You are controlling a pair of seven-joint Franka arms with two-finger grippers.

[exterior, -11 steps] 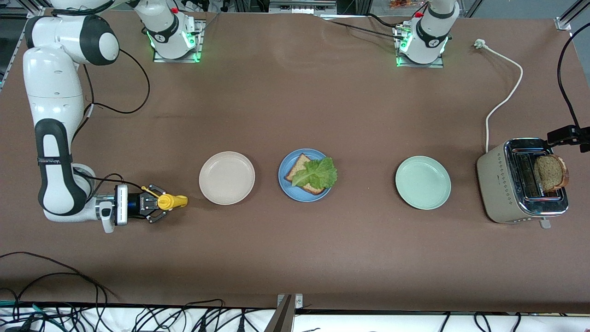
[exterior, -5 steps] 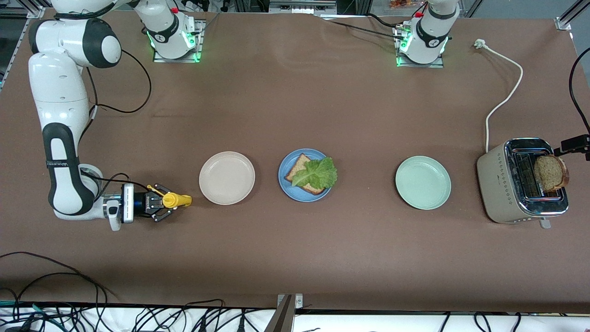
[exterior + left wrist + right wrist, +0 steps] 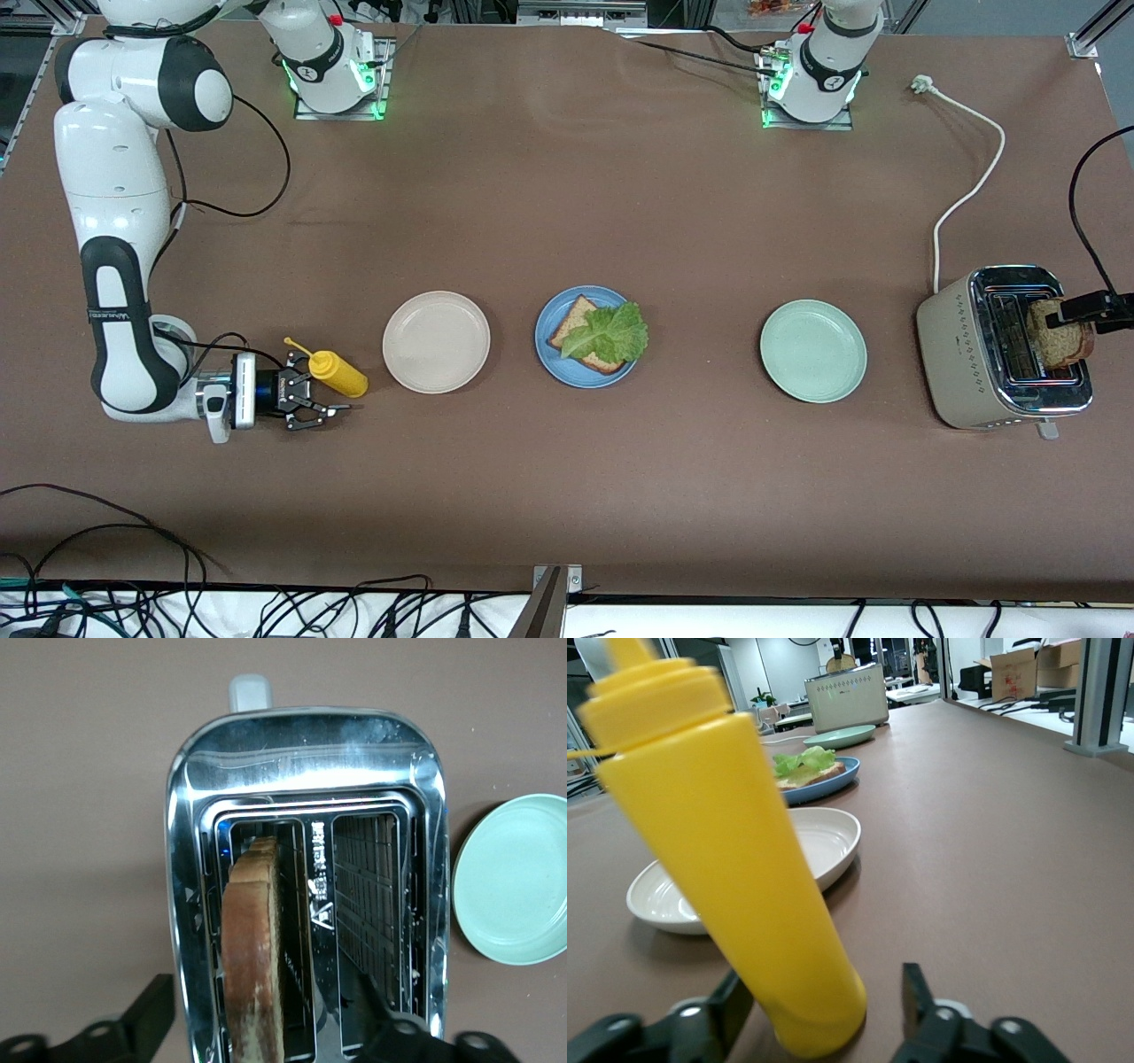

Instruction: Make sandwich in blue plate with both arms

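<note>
The blue plate (image 3: pixel 543 353) lies mid-table with a brown bread slice (image 3: pixel 571 322) on it and a green lettuce leaf (image 3: pixel 611 333) on top. A second bread slice (image 3: pixel 1054 344) stands in the toaster (image 3: pixel 961 354), upright in one slot (image 3: pixel 252 939). My left gripper (image 3: pixel 1086 312) hangs over that slice, open, with one finger on either side and neither touching it. My right gripper (image 3: pixel 323 392) is low at the right arm's end of the table. It is open around a yellow squeeze bottle (image 3: pixel 338 373), which leans on the table between its fingers (image 3: pixel 917 988).
A beige-white plate (image 3: pixel 436 341) lies between the bottle and the blue plate. A mint-green plate (image 3: pixel 812 350) lies between the blue plate and the toaster. The toaster's white cord (image 3: pixel 970 177) runs toward the left arm's base.
My right gripper has opened and let go of the yellow bottle, which now leans free. My left gripper has come down over the bread in the toaster.
</note>
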